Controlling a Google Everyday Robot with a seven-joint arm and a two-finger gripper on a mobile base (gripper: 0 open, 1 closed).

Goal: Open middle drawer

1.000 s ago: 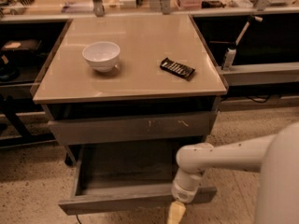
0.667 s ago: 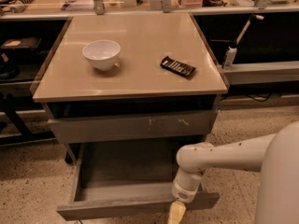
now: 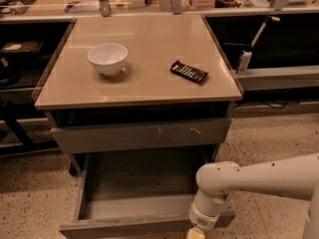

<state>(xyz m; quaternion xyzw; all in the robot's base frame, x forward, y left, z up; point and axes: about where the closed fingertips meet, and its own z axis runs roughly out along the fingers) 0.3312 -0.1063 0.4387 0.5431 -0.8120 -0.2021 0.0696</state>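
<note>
The middle drawer (image 3: 134, 183) stands pulled far out of the cabinet, below the scratched grey front (image 3: 139, 134). Its deep grey box looks bare inside, and its flat front (image 3: 119, 227) runs along the bottom edge of the camera view. My white arm (image 3: 259, 180) comes in from the right. My gripper (image 3: 196, 233) hangs at the right end of the drawer front, at the very bottom of the view, mostly cut off. The lowest front is hidden under the open drawer.
A white bowl (image 3: 107, 58) and a dark snack packet (image 3: 189, 71) lie on the beige cabinet top (image 3: 149, 88). Dark shelving flanks the cabinet left (image 3: 20, 68) and right (image 3: 279, 49). Speckled floor (image 3: 30, 198) lies around the drawer.
The middle drawer has slid a little further out toward the camera, with my gripper moving back along with its front.
</note>
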